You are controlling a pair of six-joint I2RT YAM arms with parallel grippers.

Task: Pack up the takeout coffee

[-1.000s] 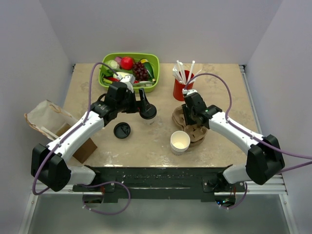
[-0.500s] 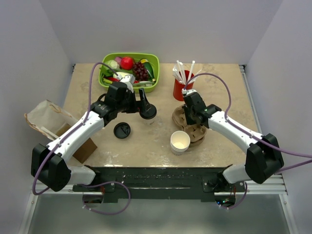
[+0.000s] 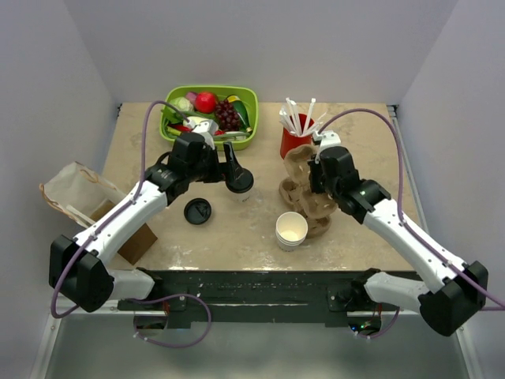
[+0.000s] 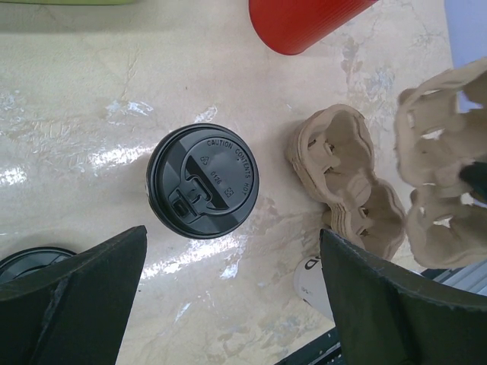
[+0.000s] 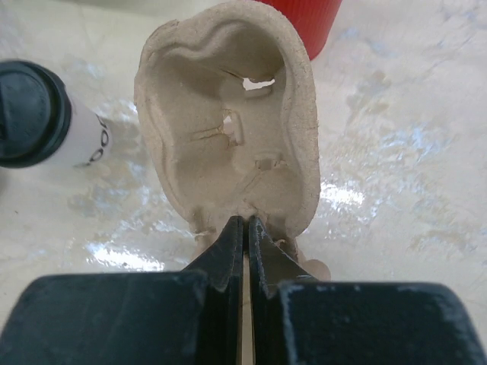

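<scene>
The takeout coffee [image 3: 241, 182], a white cup with a black lid, stands upright on the table left of centre. It also shows in the left wrist view [image 4: 203, 181] and the right wrist view [image 5: 34, 114]. My left gripper [image 3: 230, 169] hovers over it, open and empty [image 4: 228, 304], with the cup just beyond the fingertips. My right gripper [image 3: 317, 170] is shut [image 5: 245, 224] on the edge of a brown pulp cup carrier [image 5: 228, 129] and holds it tilted above the carrier stack [image 3: 309, 209]. The held carrier [image 4: 445, 182] hangs over the back of the stack [image 4: 342, 182].
A red cup with white sticks [image 3: 296, 138] stands behind the carriers. A stack of lidless white cups [image 3: 290, 230] stands in front. A loose black lid [image 3: 197, 211] lies left of the coffee. A green tray of toy fruit [image 3: 251, 118] is at the back, a paper bag [image 3: 87, 201] at the left.
My right gripper has lifted one carrier off the stack, almost straight up. My left gripper has stayed over the coffee.
</scene>
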